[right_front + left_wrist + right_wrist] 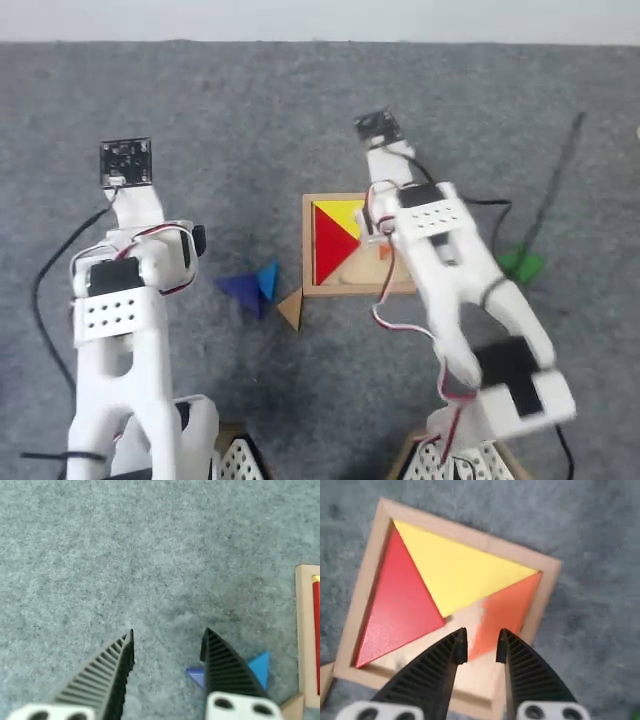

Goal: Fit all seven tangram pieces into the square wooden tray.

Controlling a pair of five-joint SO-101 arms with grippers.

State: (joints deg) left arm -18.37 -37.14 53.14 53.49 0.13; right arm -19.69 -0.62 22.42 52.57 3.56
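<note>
Right gripper [480, 644] narrowly parted over the tray [369, 575]; left gripper [167, 636] wide.
In the high view its arm mostly hides the orange piece [512, 605]; blue pieces [245, 290] lie at the tray's 9 o'clock.

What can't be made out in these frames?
High view: the right arm hides the tray's right half.
Left wrist view: the left tool covers most of the dark blue piece; the frame edge cuts the tray.
Right wrist view: unclear whether the right tool grips the orange piece or hovers above it.
High view: green piece by the right arm is too small to tell its shape.
</note>
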